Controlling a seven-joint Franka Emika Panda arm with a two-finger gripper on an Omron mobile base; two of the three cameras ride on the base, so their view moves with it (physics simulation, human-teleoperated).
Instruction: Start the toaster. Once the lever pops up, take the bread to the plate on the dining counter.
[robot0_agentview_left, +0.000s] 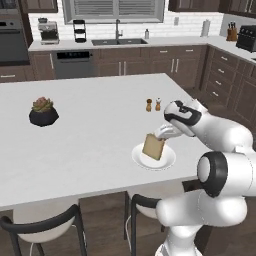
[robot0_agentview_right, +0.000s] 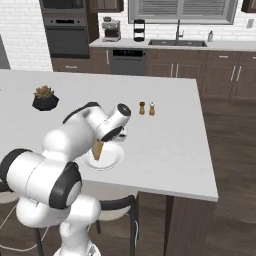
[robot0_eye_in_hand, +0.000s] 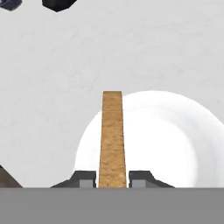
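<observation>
Bread: one tan square slice with a darker brown crust, held on edge, tilted, over the plate. From the hand camera it shows edge-on as a narrow, grainy brown strip running up from between the two dark finger tips. Its lower corner sits at or just above the plate surface; contact cannot be told.

Gripper: jaws clenched on the bread, one finger on each flat face. Arm rises from the base near the stools, elbow bent, forearm reaching over the near edge of the dining counter, hand angled down toward the plate. In the right base view the hand covers only the top of the slice.

Plate: round, flat, plain white, smooth, near the counter's front edge. Dining counter: large, matte white, rectangular. On it, well apart from the plate: a black faceted pot with a reddish-green succulent, and two small brown shakers side by side. Black-framed stools with pale seats stand below the edge.
</observation>
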